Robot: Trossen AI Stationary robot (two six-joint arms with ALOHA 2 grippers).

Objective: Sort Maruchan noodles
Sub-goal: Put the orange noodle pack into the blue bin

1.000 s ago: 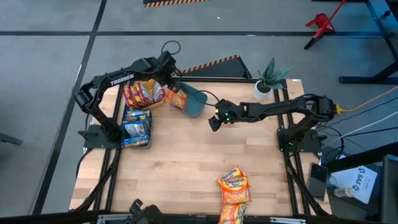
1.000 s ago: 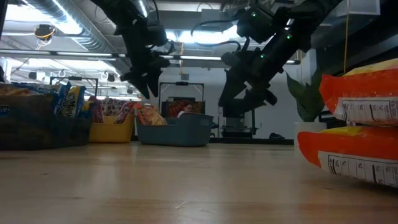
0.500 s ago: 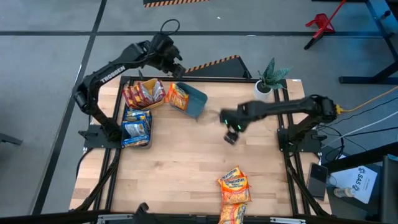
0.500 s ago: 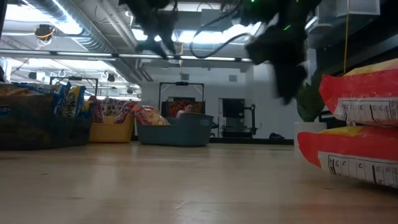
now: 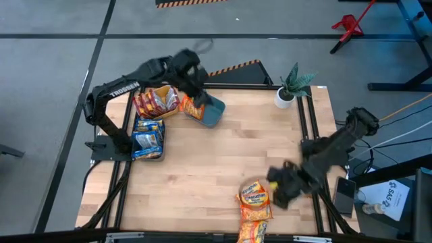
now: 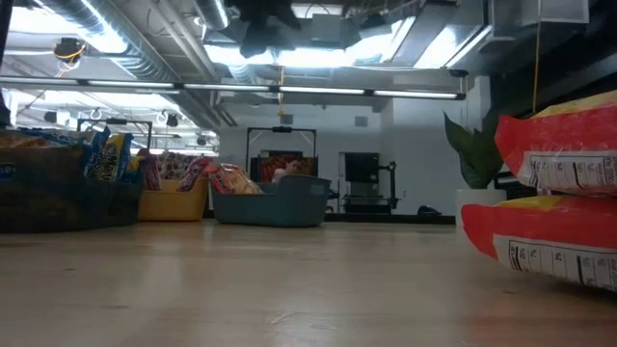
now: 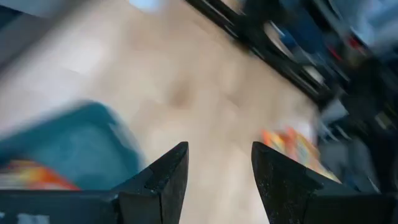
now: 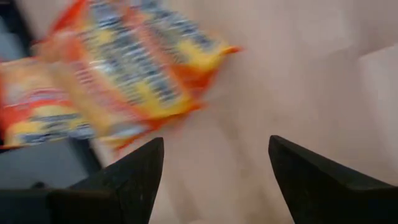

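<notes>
Near the table's front edge, right of centre, three orange noodle packets (image 5: 254,196) lie on the bare wood, the back two overlapping, the front one (image 5: 251,229) reaching the edge itself. The right gripper (image 5: 282,187) hangs just beside the upper packets, on their right. In the right wrist view its two dark fingers (image 8: 130,177) stand wide apart with nothing between them, and the orange packets (image 8: 124,74) lie ahead of the fingertips, outside the gap, not touched.

The other packets are already in containers at the far left of the table (image 5: 216,169): red-maroon ones in the yellow bin (image 5: 152,102), blue-silver ones in the dark bin (image 5: 148,138) just in front of it, and one orange packet (image 5: 192,106) leaning at the left end of the teal bin (image 5: 210,111).

The left gripper (image 5: 196,84) hovers over the teal bin's far side. In the left wrist view its fingers (image 7: 163,180) are spread, empty, with the teal bin (image 7: 68,140) and a distant orange packet (image 7: 292,146) beyond them.

A potted plant (image 5: 290,84) stands at the far right corner.
</notes>
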